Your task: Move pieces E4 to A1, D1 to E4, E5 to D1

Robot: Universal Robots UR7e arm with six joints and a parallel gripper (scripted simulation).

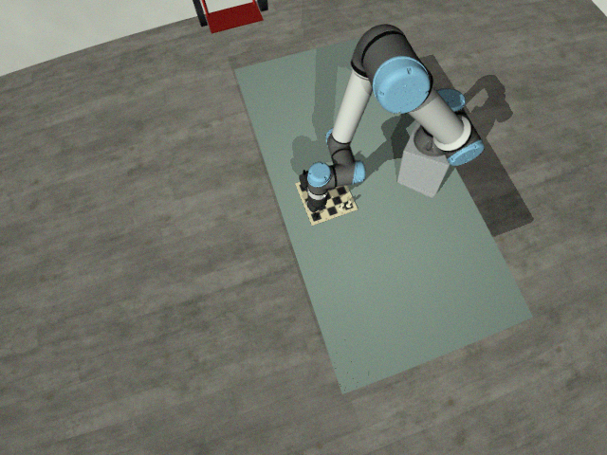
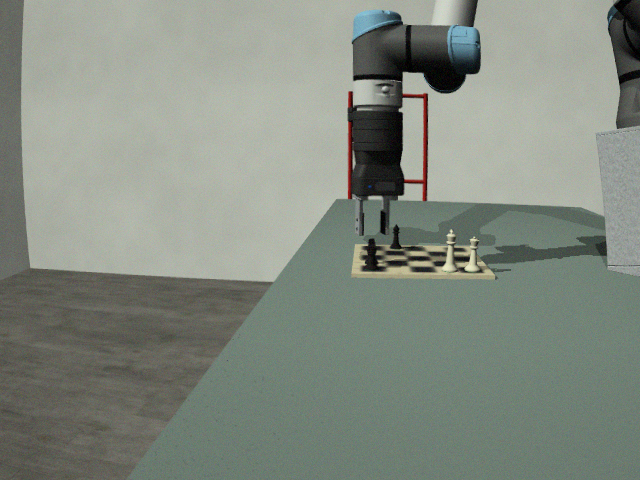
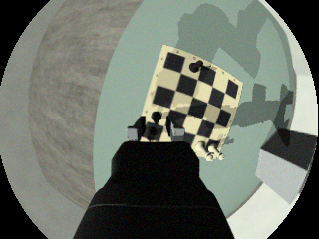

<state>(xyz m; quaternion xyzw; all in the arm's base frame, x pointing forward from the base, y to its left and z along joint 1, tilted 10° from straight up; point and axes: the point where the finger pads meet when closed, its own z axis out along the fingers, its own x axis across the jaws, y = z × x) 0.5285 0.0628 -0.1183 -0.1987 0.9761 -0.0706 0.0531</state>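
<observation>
A small chessboard (image 1: 327,216) (image 2: 413,275) (image 3: 159,79) lies on the green table top. A black piece (image 2: 371,254) (image 3: 158,116) stands on a square at the board's left edge in the exterior view. My gripper (image 2: 371,227) (image 3: 156,121) is open and empty, hanging just above this piece with a finger on each side of its top. A second black piece (image 2: 395,236) (image 3: 194,66) stands at the far edge. Two white pieces (image 2: 450,251) (image 2: 472,254) (image 1: 347,206) (image 3: 211,151) stand side by side at the right end. All pieces are upright. In the top view the wrist hides only part of the gripper.
The arm's grey pedestal (image 1: 422,171) (image 2: 620,196) stands on the table to the right of the board. A red cart (image 1: 229,17) (image 2: 425,144) stands on the floor beyond the table. The table's left edge runs close to the board.
</observation>
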